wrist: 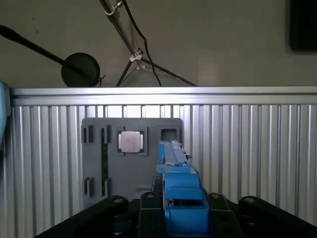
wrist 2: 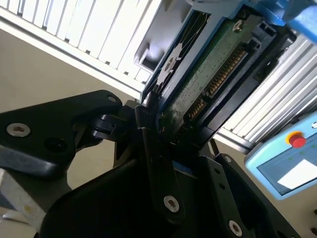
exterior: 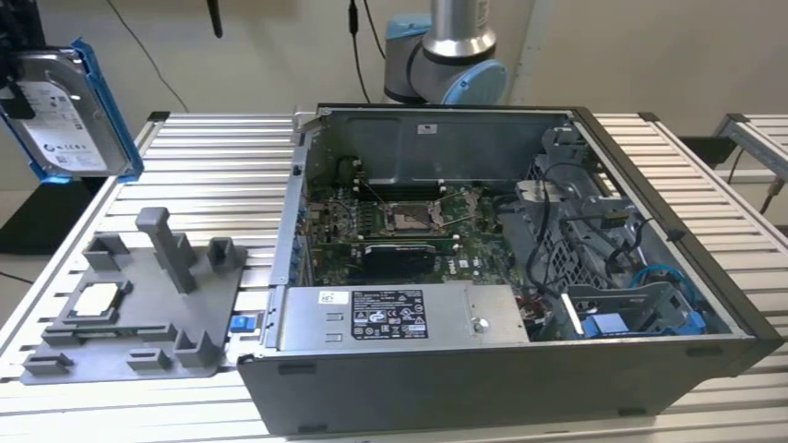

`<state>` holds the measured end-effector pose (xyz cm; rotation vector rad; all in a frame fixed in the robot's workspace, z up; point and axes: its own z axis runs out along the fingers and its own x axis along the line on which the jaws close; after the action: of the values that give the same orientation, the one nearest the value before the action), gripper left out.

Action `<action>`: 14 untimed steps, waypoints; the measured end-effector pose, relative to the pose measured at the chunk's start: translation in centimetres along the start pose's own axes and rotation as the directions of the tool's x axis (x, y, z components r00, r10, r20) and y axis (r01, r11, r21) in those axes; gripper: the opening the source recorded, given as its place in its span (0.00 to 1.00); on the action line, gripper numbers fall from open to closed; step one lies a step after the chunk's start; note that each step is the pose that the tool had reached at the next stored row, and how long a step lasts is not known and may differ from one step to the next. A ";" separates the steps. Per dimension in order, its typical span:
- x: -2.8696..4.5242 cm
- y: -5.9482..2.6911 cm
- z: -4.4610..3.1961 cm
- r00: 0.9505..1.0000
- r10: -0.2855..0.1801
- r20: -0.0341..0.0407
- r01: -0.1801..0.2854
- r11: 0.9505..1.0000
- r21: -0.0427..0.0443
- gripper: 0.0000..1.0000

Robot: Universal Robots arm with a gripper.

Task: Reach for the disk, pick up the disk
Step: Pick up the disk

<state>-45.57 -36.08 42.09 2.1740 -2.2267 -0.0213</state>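
Exterior view: your disk (exterior: 77, 106) hangs upright above the tabletop (exterior: 209, 157) corner on the exterior view's left, well apart from the open case (exterior: 493, 249); the pickup looks done. Second wrist view: the hand (wrist 2: 173, 134) pinches the disk's edge between black fingers (wrist 2: 153, 153). First wrist view: you have open room around the disk, with the grey fixture (wrist: 131, 163) on the tabletop beneath.

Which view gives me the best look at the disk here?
The exterior view: the disk shows its labelled face and blue bracket. The second wrist view shows its circuit-board side clamped in the gripper; the first wrist view, its bracket edge-on.
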 end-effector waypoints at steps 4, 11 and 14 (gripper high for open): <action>0.01 0.03 -0.71 1.000 0.000 0.000 0.000 1.000 0.000 0.00; 0.02 0.05 -1.75 1.000 0.000 0.000 0.000 1.000 0.000 0.00; 0.03 0.07 -2.28 1.000 0.000 0.000 0.000 1.000 0.000 0.00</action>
<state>-45.57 -36.08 44.37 2.1740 -2.2267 -0.0213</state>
